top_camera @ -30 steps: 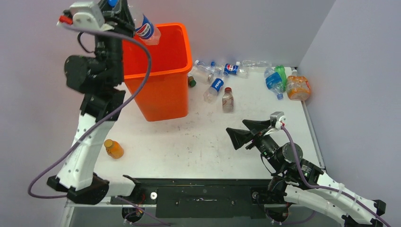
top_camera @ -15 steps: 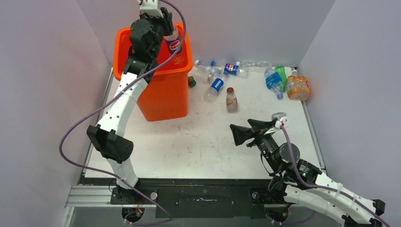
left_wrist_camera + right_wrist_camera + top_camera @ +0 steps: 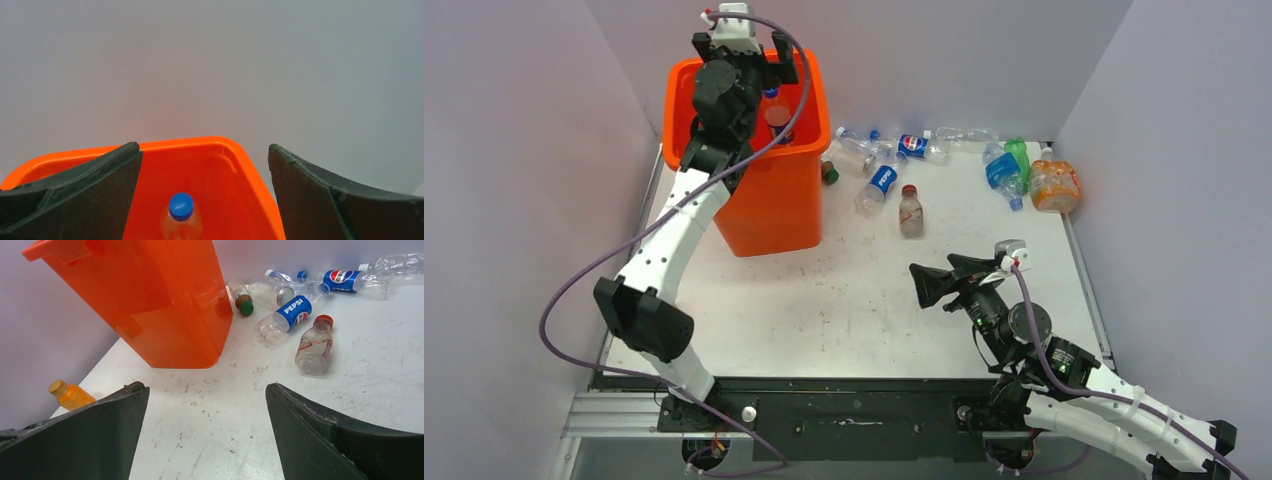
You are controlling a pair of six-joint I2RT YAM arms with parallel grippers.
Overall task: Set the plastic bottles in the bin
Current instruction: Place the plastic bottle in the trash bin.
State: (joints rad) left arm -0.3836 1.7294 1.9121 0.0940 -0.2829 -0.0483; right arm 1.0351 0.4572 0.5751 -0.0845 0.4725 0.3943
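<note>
Left gripper (image 3: 742,55) hangs over the bin (image 3: 774,205), jaws spread wide, nothing betw. them. Right under it, inside the bin, a blue-cap bottle (image 3: 181,212) shows, clear of both fingers. Can't tell if it's resting at the bottom or mid-fall. Right gripper (image 3: 919,288) sits high over the table (image 3: 824,300), in front & to the right of the bin. It's also wide open & empty, pointing toward the bin.

Other bottles are outside the bin, mostly in a scatter to its right along the far table edge:
- green-cap bottle (image 3: 828,172), just beside the bin wall
- Pepsi bottle (image 3: 879,185)
- red-cap bottle (image 3: 910,212), nearest the right gripper
- farther from the bin: blue-tinted bottle (image 3: 1001,170), green bottle (image 3: 1020,155), squat orange bottle (image 3: 1054,185)

A small orange bottle (image 3: 70,394) lies on the bin's other side, near-left.

Handling, my guess: empties, v. light, w/ thin walls that dent. Smooth round bodies will roll & may squirt out of a hard pinch. Best hold is across the body at mid-label, jaws square to the long axis, not on neck or cap. Red-cap bottle looks the easiest pick for the right gripper: it's alone, w/ room either side.
</note>
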